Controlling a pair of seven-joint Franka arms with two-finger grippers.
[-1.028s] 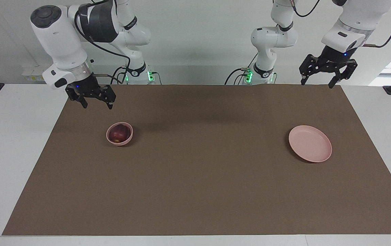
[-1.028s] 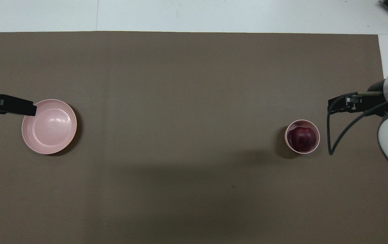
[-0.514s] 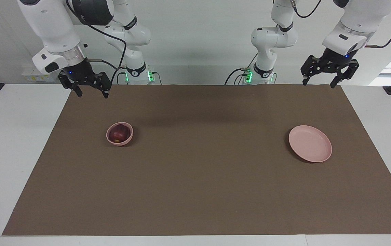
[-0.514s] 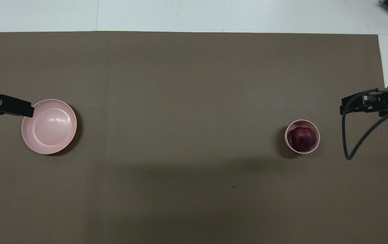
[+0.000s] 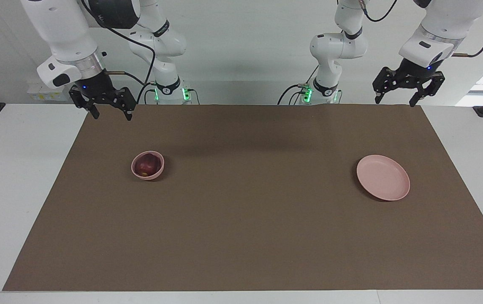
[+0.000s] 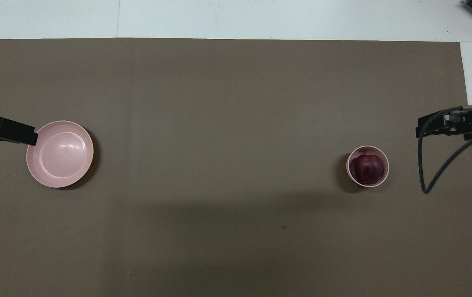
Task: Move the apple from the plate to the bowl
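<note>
The dark red apple [image 5: 145, 164] sits inside the small deep pink bowl [image 5: 148, 176] toward the right arm's end of the table; in the overhead view the apple [image 6: 368, 169] fills the bowl [image 6: 348, 166]. The flat pink plate [image 5: 383, 177] lies bare toward the left arm's end and also shows in the overhead view [image 6: 60, 153]. My right gripper [image 5: 112, 117] is open, empty and raised over the mat's edge by its base, apart from the bowl. My left gripper [image 5: 394, 103] is open, empty and raised over the mat's corner by its base.
A brown mat [image 5: 250, 219] covers most of the white table [image 5: 13, 169]. Both arm bases [image 5: 326, 90] stand at the table's robot edge. A black cable [image 6: 425, 165] hangs from the right wrist beside the bowl.
My right gripper has risen from near the bowl and drawn back toward its base. My left gripper has shifted only slightly. The apple, bowl and plate have not moved.
</note>
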